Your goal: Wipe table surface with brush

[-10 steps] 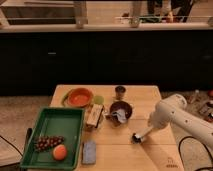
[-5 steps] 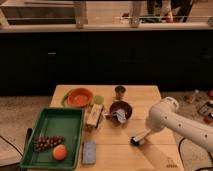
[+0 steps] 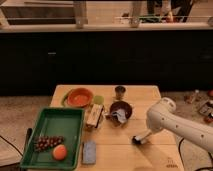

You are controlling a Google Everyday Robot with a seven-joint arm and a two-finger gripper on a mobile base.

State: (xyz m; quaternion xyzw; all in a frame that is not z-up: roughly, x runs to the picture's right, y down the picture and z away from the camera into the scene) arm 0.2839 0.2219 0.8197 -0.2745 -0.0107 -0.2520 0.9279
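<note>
I am a robot with one white arm (image 3: 176, 124), which comes in from the lower right and reaches down to the left across a light wooden table (image 3: 116, 156). My hand (image 3: 144, 137) is low over the right half of the table, toward the front edge. It is closed on the pale handle of the brush (image 3: 137, 141). The brush slants down to the left from my hand, and its dark bristle head is on the wood, or just above it; I cannot tell which.

The other things all lie to the left of my hand, and none of them touches it. Nearest is a dark bowl (image 3: 122, 107) at the middle of the table, with something crumpled and bluish white (image 3: 118, 116) at its front rim. Behind the bowl, near the far edge, stands a small dark cup (image 3: 120, 92). Just left of the bowl lies a pale box (image 3: 94, 115). Behind the box are a small green object (image 3: 98, 99) and a round orange dish (image 3: 79, 97).

A green tray (image 3: 56, 122) takes up the left front of the table. A dark bunch of grapes (image 3: 47, 142) and an orange fruit (image 3: 60, 152) sit near its front. Just right of the tray lies a flat blue-grey block (image 3: 89, 151), close to the front edge.

Behind the table runs a long dark cabinet front (image 3: 100, 55).
</note>
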